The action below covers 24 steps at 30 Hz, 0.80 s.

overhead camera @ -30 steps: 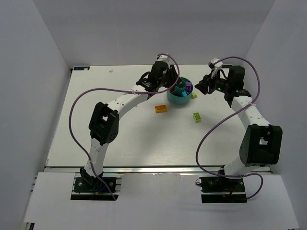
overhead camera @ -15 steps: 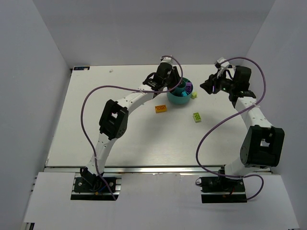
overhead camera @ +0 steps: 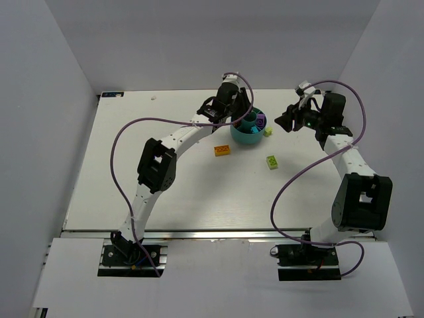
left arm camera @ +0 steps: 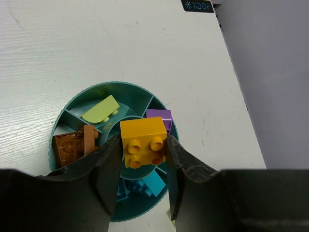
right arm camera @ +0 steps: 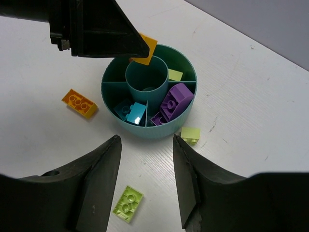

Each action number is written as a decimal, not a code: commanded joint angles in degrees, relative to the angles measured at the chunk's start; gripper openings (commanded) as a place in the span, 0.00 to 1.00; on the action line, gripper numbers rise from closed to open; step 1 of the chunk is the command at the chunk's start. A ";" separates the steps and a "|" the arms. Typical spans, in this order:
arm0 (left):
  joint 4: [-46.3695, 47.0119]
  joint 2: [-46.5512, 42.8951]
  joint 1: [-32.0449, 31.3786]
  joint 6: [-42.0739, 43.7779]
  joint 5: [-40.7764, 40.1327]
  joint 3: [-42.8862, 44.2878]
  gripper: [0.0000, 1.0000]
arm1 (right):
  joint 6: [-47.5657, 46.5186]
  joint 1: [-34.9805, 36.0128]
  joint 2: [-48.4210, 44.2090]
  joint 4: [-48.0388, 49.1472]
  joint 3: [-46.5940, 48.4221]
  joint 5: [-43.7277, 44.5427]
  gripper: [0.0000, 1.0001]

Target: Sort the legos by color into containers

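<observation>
The teal bowl (overhead camera: 248, 130) stands at the table's far middle. My left gripper (left arm camera: 143, 141) is shut on a yellow brick (left arm camera: 142, 142) and holds it over the bowl's central cup (right arm camera: 146, 73). In the left wrist view the wedges hold a lime piece (left arm camera: 100, 109), orange-brown bricks (left arm camera: 72, 145), a purple brick (left arm camera: 160, 116) and cyan bricks (left arm camera: 152, 184). My right gripper (right arm camera: 146, 141) is open and empty, above the table just right of the bowl (right arm camera: 145, 131). On the table lie an orange brick (right arm camera: 79, 103), a lime brick (right arm camera: 128, 203) and a small pale lime brick (right arm camera: 190, 135).
White walls enclose the table on the left, back and right. The purple cables loop above both arms. The orange brick (overhead camera: 222, 150) lies near the bowl's left front, the lime brick (overhead camera: 271, 161) in front of it to the right.
My left gripper has moved a little right, over the bowl, with the yellow brick. My right gripper has drawn back slightly to the right.
</observation>
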 commanded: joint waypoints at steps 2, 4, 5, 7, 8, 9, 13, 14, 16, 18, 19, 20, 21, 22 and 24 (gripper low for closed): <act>-0.53 0.07 -0.30 0.58 -0.04 1.80 0.48 | -0.03 -0.18 -1.74 1.34 -0.28 -0.67 0.53; -0.44 0.07 -0.30 0.49 0.13 1.80 0.48 | -0.03 -0.18 -1.75 1.34 -0.19 -0.59 0.53; -0.36 0.15 -0.30 0.49 0.13 1.80 0.48 | -0.03 -0.18 -1.74 1.34 -0.28 -0.67 0.53; -0.44 0.07 -0.30 0.49 0.13 1.80 0.48 | -0.11 -0.18 -1.66 1.25 -0.28 -0.59 0.53; -0.36 0.15 -0.30 0.49 0.13 1.80 0.48 | -0.11 -0.18 -1.74 1.25 -0.28 -0.67 0.53; -0.53 0.15 -0.30 0.49 0.22 1.80 0.48 | -0.11 -0.18 -1.66 1.25 -0.19 -0.67 0.54; -1.41 1.03 -0.30 0.32 0.57 2.68 0.50 | -0.11 -0.18 -1.66 1.16 -0.19 -0.67 0.54; -1.50 1.21 -0.30 0.23 0.66 2.68 0.50 | -0.11 -0.18 -1.66 1.25 -0.28 -0.67 0.54; -1.59 1.47 -0.30 0.14 0.75 2.77 0.53 | -0.11 -0.27 -1.74 1.16 -0.37 -0.76 0.54; -1.76 1.82 -0.30 0.05 0.75 3.12 0.54 | -0.20 -0.27 -1.92 1.25 -0.54 -0.67 0.54; -1.94 1.91 -0.39 -0.03 0.66 3.29 0.57 | -0.11 -0.18 -1.83 1.25 -0.54 -0.76 0.54; -2.11 2.00 -0.39 -0.03 0.57 3.38 0.59 | -0.11 -0.27 -2.01 1.34 -0.63 -0.68 0.55; -2.11 2.09 -0.39 -0.03 0.66 3.82 0.59 | -0.11 -0.27 -1.92 1.25 -0.63 -0.67 0.55; -2.20 2.26 -0.39 -0.03 0.66 3.91 0.59 | -0.11 -0.27 -1.92 1.34 -0.63 -0.67 0.55; -2.29 2.35 -0.39 -0.12 0.48 4.35 0.59 | -0.11 -0.35 -2.01 1.43 -0.63 -0.67 0.55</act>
